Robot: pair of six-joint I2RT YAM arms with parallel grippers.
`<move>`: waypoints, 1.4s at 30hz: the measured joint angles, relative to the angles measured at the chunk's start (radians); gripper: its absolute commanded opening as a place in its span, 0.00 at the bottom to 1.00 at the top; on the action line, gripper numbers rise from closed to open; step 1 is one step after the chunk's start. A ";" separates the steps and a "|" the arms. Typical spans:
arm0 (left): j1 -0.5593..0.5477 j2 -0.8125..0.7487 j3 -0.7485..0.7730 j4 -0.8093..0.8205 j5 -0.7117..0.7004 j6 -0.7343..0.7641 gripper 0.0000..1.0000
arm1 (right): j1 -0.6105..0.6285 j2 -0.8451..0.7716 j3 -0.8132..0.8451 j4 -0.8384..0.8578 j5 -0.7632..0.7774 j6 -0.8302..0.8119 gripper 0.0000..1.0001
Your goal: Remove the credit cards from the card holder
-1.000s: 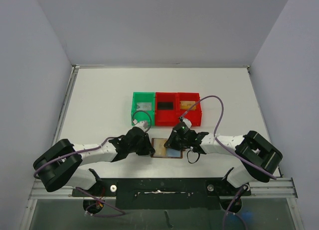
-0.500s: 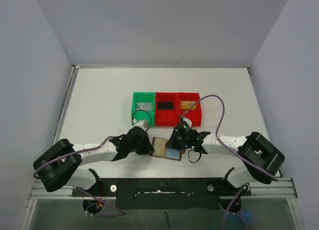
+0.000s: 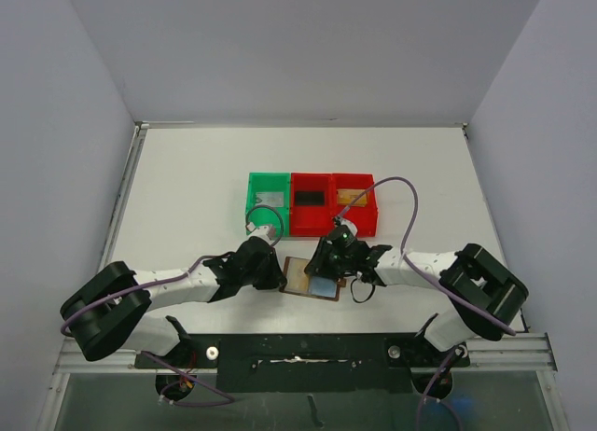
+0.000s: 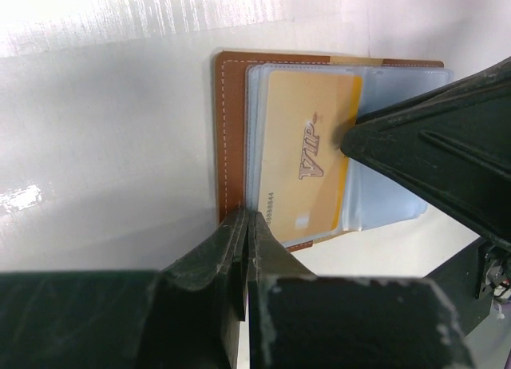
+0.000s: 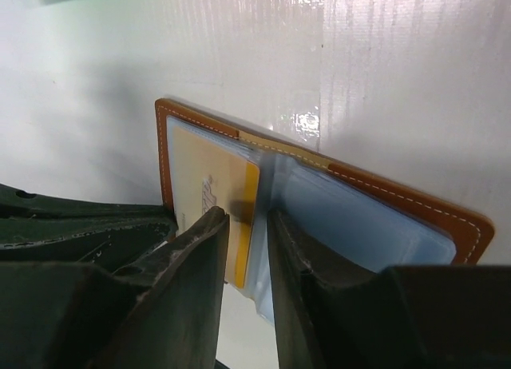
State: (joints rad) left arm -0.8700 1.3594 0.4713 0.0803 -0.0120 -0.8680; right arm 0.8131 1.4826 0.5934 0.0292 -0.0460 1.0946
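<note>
Flat brown leather card holder (image 4: 232,129) with pale stitching lies open on the white tabletop (image 3: 187,188), near the front edge, between the two arms. Inside are clear pale blue-grey plastic sleeves (image 5: 351,221). A gold plastic credit card (image 4: 307,149) lettered VIP sits in one half (under the film or on top of it, cannot tell).

Left gripper (image 4: 243,221): jaws closed right together, tips at the near edge of the card holder. Whether the leather edge is nipped between them cannot be told.

Right gripper (image 5: 249,221): jaws a narrow slit apart, tips down over the orange-striped edge of the credit card beside the fold; nothing seen clamped. The left wrist view adds that one of its fingertips touches that striped edge.

The top view shows the card holder only as a small tan-and-blue patch crowded by both gripper heads; the lettering and jaw gaps are unreadable there. It alone shows a green plastic bin (image 3: 269,175), a red middle bin (image 3: 312,228) and a red right bin (image 3: 366,228) in a touching row just beyond the card holder (contents too small to name).
</note>
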 measured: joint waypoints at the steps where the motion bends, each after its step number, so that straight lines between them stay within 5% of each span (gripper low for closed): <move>1: 0.000 0.000 0.000 -0.001 0.000 0.001 0.00 | 0.001 0.008 0.005 0.005 0.000 0.002 0.26; 8: 0.000 -0.002 0.000 -0.003 0.001 0.011 0.00 | 0.001 0.036 0.013 0.031 0.000 0.010 0.05; 15: 0.000 -0.006 0.000 -0.008 0.000 0.013 0.00 | 0.001 0.024 0.013 0.013 0.003 -0.008 0.01; 25: 0.000 -0.008 0.000 -0.018 -0.005 0.013 0.00 | -0.018 -0.011 0.011 -0.040 -0.026 -0.065 0.01; 30: 0.000 -0.014 0.000 -0.025 -0.006 0.013 0.00 | -0.035 -0.023 0.003 -0.047 -0.047 -0.079 0.17; 42: 0.000 -0.136 -0.048 0.010 -0.008 0.004 0.40 | -0.027 0.010 0.005 -0.007 -0.068 -0.069 0.21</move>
State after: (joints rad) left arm -0.8700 1.2236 0.4236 0.0906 -0.0196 -0.8639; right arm 0.7856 1.4921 0.5987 0.0223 -0.1143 1.0260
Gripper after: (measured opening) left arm 0.336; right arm 0.208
